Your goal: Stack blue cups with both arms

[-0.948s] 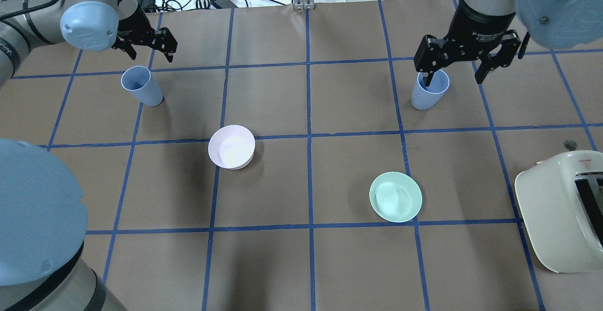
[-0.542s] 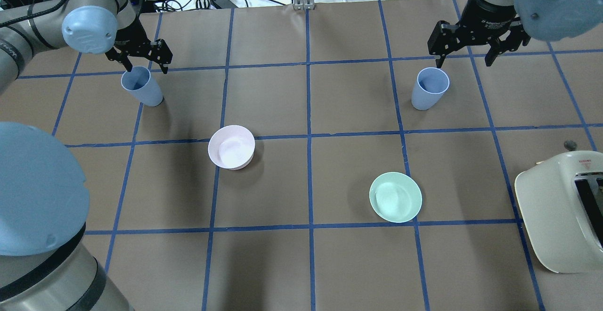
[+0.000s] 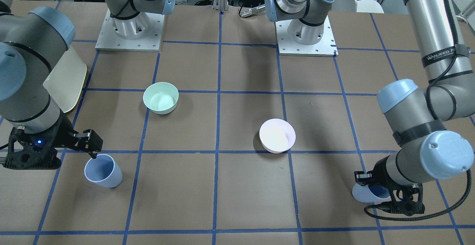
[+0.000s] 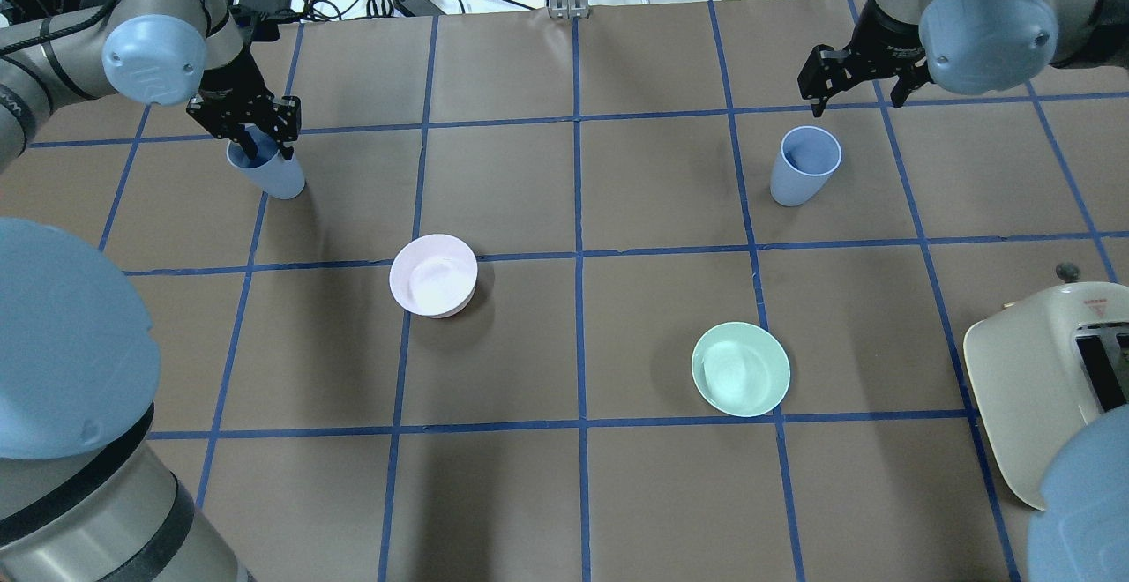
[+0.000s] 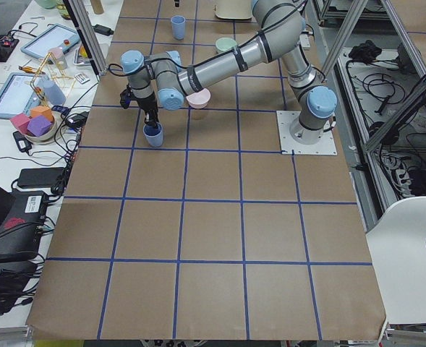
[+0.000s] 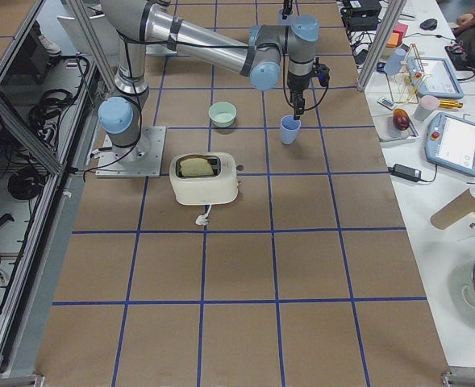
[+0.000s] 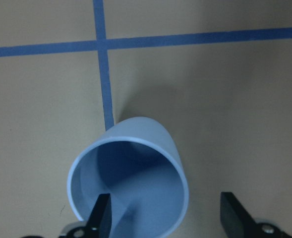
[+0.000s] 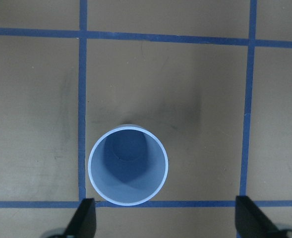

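Since the earlier overhead frames, the left gripper (image 4: 251,128) has dropped onto the left blue cup (image 4: 275,178), and the right gripper (image 4: 857,99) has pulled back beyond the right blue cup (image 4: 804,167). Overhead view: the right claw is spread, the left partly closed. Front-facing view: both cups stand upright, well apart, on opposite sides. A pink bowl (image 3: 277,135) and a mint-green bowl (image 3: 160,97) lie between them, closer to the robot. Left wrist view: one finger (image 7: 102,218) sits inside the left cup and the other outside, with the wall not yet pinched. Right wrist view: wide, empty jaws hang above the right cup. Risk: closing off-centre on the light, thin wall could tip or skid that cup.
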Robot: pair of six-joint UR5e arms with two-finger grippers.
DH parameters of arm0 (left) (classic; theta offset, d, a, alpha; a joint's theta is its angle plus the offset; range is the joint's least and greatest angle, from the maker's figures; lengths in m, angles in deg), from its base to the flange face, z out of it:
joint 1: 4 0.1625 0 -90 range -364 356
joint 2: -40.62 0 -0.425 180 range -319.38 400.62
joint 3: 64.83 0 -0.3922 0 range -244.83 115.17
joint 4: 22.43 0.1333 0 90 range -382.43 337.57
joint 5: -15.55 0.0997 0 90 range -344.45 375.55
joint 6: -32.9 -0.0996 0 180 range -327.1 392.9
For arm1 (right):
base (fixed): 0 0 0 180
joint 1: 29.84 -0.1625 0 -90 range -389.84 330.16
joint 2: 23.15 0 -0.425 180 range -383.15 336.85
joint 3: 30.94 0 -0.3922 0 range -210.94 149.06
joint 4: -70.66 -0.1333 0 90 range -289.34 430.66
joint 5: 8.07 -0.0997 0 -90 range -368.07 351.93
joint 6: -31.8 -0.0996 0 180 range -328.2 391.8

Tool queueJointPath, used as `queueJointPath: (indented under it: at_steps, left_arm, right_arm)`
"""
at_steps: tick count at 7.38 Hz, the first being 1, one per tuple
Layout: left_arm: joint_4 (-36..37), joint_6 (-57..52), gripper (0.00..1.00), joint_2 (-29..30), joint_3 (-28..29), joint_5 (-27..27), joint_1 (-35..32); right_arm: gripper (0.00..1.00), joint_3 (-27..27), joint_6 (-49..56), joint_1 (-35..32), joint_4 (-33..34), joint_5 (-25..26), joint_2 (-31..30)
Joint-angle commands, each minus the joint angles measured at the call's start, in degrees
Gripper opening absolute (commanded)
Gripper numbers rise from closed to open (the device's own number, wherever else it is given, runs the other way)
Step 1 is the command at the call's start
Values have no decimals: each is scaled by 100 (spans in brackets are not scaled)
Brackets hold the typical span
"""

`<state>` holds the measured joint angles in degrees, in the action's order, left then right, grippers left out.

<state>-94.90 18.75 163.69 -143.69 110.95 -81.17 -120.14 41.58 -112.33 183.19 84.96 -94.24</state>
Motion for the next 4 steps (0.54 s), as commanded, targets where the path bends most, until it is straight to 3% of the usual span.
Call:
queueJointPath:
  at_steps: [1,3,4]
  left_arm:
    - [-39,44,0,-168,19,6,-112]
    - [-562,53,0,-553,116,-273,-227]
    - [-1071,349,0,-878,186,-397,-584]
  right_arm:
    - [100,52,-73,31,136,-13,454]
    - [100,35,-197,110,251,-13,693]
    - [100,-9,-188,102,243,-4,746]
